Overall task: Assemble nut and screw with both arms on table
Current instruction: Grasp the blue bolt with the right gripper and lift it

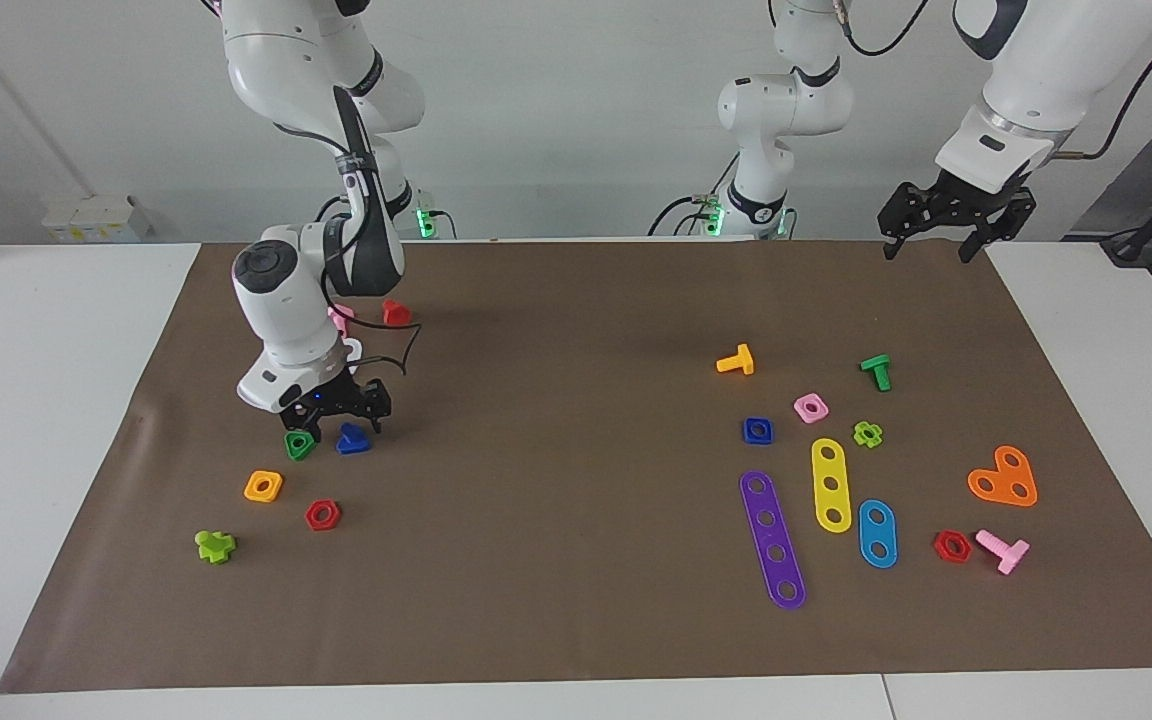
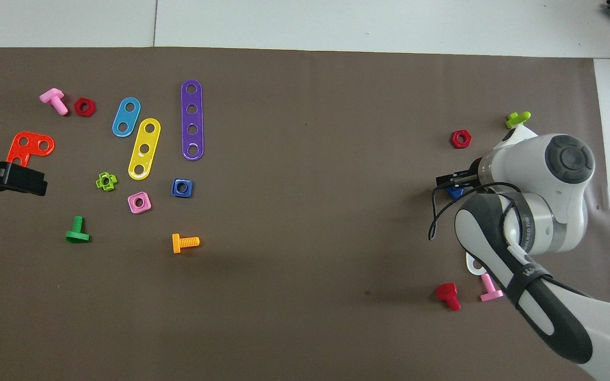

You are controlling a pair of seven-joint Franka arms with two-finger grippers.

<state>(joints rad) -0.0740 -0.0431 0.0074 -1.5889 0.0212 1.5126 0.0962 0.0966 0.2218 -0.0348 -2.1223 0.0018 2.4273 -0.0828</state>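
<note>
Purple strip [image 1: 772,538] is seen closest in the facing view. The nut [image 1: 757,430] is laid flat on the bench [image 1: 556,600] at the strip's 12 o'clock. Right claw [image 1: 344,420] is lowered, fingers spread, onto the screw [image 1: 352,439], with a green nut [image 1: 300,444] at its 9 o'clock. Left claw [image 1: 929,240] is held up, released, over the bench's left-arm end.
</note>
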